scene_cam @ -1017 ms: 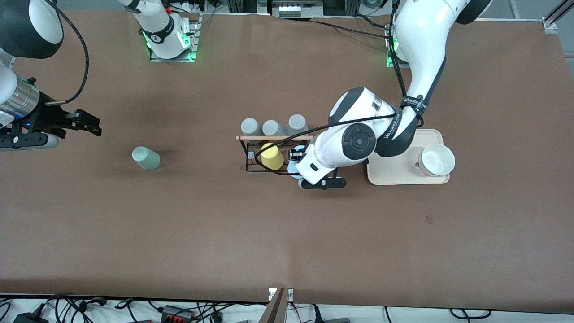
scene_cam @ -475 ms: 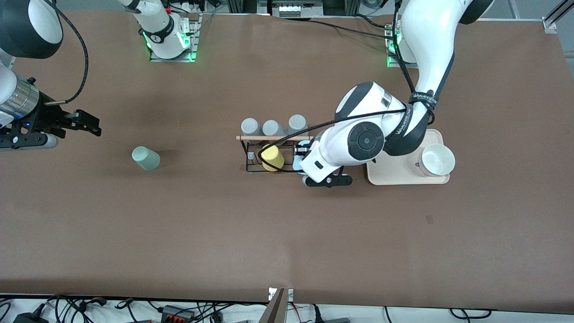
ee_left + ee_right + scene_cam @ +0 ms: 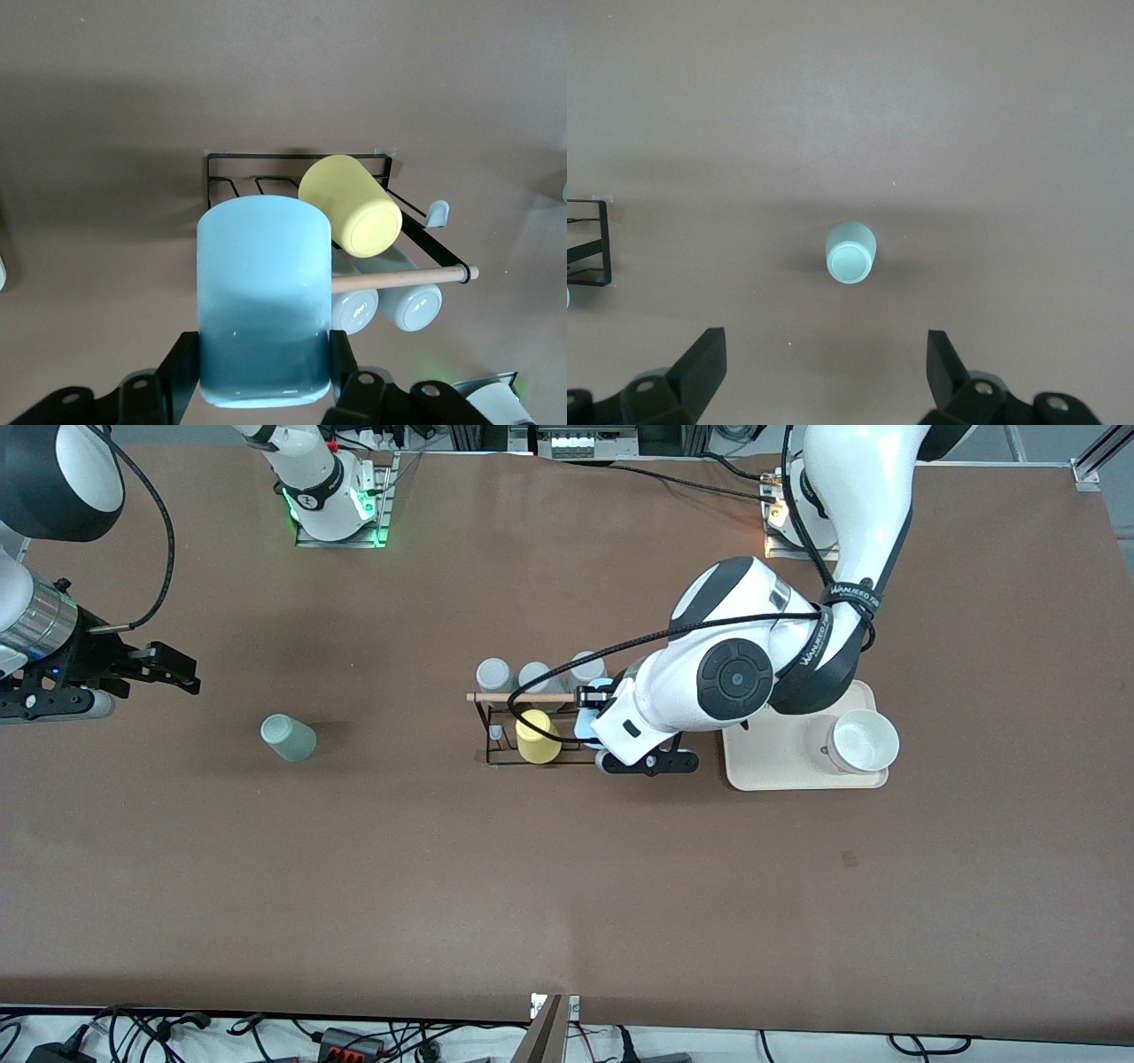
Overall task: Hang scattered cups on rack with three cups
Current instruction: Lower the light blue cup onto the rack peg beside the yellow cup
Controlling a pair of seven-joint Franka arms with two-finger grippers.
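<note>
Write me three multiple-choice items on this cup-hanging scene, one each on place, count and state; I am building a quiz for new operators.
1. Where is the pale mint green tumbler?
A. on the cream tray
B. on the table toward the right arm's end
C. on the rack

2. How many grey cups hang on the black wire rack?
A. one
B. three
C. five

3. What is the left gripper doing?
A. holding the light blue tumbler
B. holding the yellow cup
C. open over bare table

Answers: 1 B, it lies apart from the rack, below the open right gripper. 2 B, three show beside the wooden rod. 3 A, the fingers clamp it.
</note>
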